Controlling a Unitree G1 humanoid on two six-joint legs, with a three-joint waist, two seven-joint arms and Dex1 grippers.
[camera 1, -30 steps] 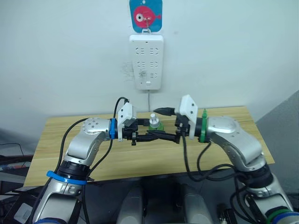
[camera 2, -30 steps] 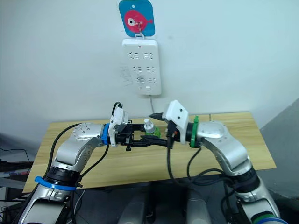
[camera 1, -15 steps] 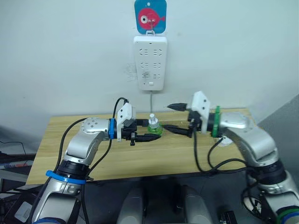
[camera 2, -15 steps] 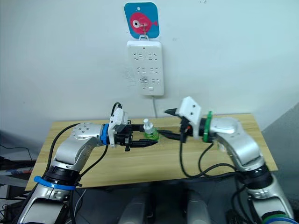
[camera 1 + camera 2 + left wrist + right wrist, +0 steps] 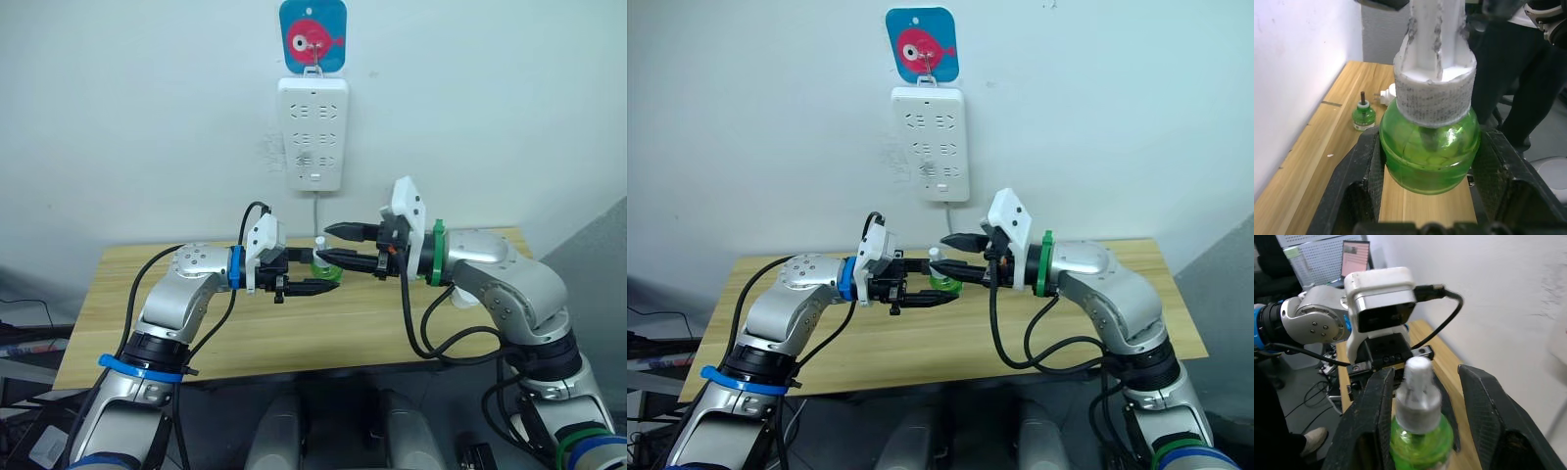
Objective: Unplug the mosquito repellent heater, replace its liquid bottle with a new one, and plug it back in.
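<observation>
L gripper (image 5: 1425, 196) is clamping the green liquid bottle (image 5: 1429, 147) by its belly, one black finger pressing each side, holding it upright above the wooden table (image 5: 294, 328). The bottle is see-through green w/ liquid showing inside; a white collar and white cap are sitting on top. Can't tell how full it's running, the glass is too curved.

R gripper (image 5: 1422, 382) is reaching in from the opposite side, fingers spread apart, one on each side of the white cap and not touching it as far as can be seen. In the head views the two grippers are meeting tip to tip over the table's middle, the bottle mostly hiding behind the fingers.

A second green bottle (image 5: 1363, 115) w/ a dark wick sticking up is standing on the table near the wall edge, uncapped. Just beside it the mosquito repellent heater (image 5: 1387, 95) is lying on the tabletop, white, w/ what looks like a prong pointing out; most of it is hiding behind the held bottle, so its face isn't showing.

White power strip (image 5: 313, 133) is hanging on the wall under a blue fish tag (image 5: 313, 35), cord running down behind the grippers.
</observation>
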